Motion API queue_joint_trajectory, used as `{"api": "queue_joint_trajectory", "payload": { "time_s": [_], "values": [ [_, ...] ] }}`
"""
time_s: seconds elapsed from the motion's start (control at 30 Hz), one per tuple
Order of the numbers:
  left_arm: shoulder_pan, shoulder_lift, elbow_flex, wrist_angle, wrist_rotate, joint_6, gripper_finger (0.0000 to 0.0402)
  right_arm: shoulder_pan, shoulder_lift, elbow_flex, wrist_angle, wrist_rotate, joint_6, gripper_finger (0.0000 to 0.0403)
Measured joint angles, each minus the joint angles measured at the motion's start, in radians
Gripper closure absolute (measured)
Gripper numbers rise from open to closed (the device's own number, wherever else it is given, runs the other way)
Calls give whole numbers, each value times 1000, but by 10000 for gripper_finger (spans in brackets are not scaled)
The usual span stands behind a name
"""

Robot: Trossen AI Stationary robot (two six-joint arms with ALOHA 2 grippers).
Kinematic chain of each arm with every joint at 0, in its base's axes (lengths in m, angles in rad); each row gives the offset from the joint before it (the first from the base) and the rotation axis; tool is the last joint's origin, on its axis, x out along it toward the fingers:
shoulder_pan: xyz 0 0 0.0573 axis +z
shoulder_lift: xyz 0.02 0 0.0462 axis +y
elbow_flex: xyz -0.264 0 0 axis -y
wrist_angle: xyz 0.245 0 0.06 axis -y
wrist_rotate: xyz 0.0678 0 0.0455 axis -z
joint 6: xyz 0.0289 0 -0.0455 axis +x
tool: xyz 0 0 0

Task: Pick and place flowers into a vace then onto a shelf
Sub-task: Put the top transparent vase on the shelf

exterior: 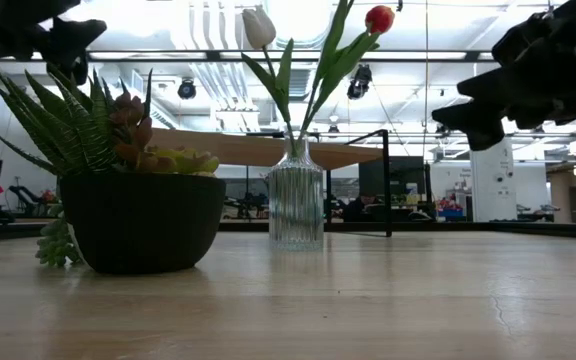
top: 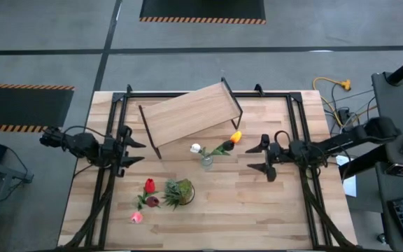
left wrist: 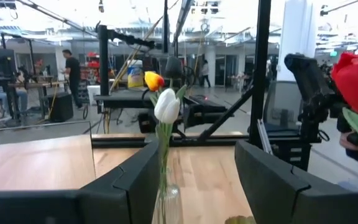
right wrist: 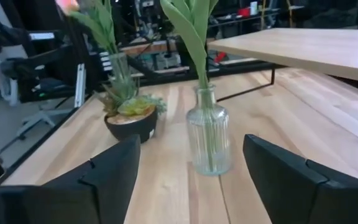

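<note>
The tabletop (top: 257, 210) is pale blond wood with a fine plank grain, framed by black rails. The shelf (top: 187, 112) has a light-wood board of the same tone on a thin black frame. The vase (right wrist: 209, 130) is clear ribbed glass, holding green stalks topped by a white tulip (exterior: 258, 27) and an orange-yellow tulip (top: 236, 137). At seven o'clock from the vase, the succulent plant (top: 178, 192) is spiky green in a black bowl (exterior: 141, 220). Beside it stand a red tulip (top: 149, 185), a dark maroon tulip (top: 152, 201) and a pink tulip (top: 136, 217). Both pincers, left (top: 133, 147) and right (top: 256, 158), are black. The floor is grey, with orange-and-black striped mat edges (top: 25, 87).
</note>
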Motion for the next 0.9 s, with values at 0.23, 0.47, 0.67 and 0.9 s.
{"api": "queue_joint_trajectory", "payload": {
  "time_s": [0.23, 0.47, 0.67, 0.9],
  "values": [
    [0, 2, 7, -14, 0, -14, 212, 21, 138, 44, 39, 48, -8, 137],
    [0, 2, 5, -31, 0, -14, 212, 20, 325, 166, 34, 50, -50, 129],
    [0, 4, 5, -35, 0, -18, 212, 20, 450, 252, 33, 103, -95, 136],
    [0, 6, 5, -36, 0, -21, 212, 20, 595, 355, 33, 127, -105, 147]
  ]
}}
